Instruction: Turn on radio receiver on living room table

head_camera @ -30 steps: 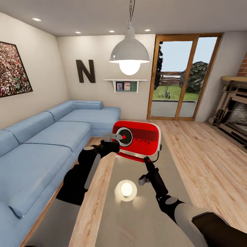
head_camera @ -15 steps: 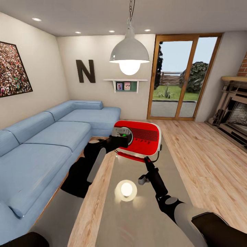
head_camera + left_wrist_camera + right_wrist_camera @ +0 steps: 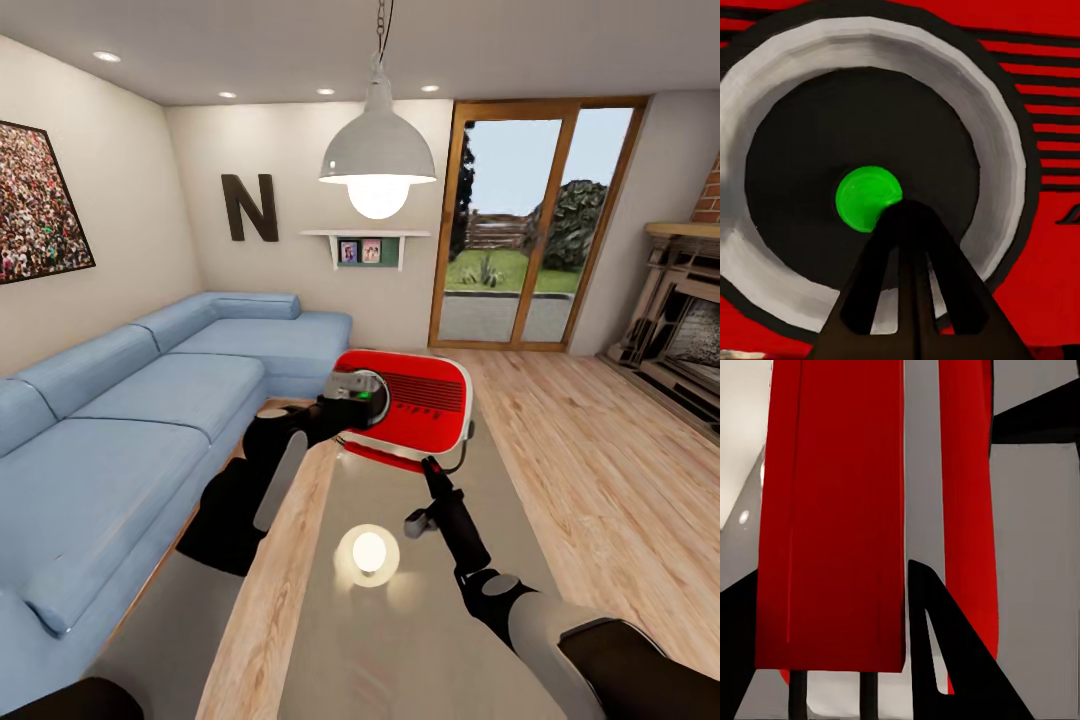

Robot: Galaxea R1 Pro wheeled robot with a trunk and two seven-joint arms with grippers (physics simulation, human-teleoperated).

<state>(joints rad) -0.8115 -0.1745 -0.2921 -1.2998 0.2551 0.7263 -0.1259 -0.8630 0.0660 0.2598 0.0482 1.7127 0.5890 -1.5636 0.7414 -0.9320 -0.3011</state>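
Head view, item one: the radio receiver (image 3: 408, 405), red, is held up by your right hand above the far end of the glossy grey worktop (image 3: 420, 620), its long axis running across your line of sight and its round dial facing you and slightly toward the blue sofa (image 3: 120, 420).

Item two: your left hand (image 3: 358, 390) is lying against that dial, so the radio is directly ahead of the fingertips, no gap showing. In the left wrist view the fingers (image 3: 907, 277) are drawn together to a single dark point, so you are holding this hand closed on nothing, and the tip is overlapping the edge of a green button (image 3: 867, 197) at the centre of the black disc inside the white ring.

Item three: your right hand (image 3: 428, 495) is right at the radio's lower right edge, holding it up.

Judgement: the left arm is the one already on the control. The green centre suggests the switch may be registering, though that cannot be confirmed. Any further press should be going straight along the fingers, into the dial.
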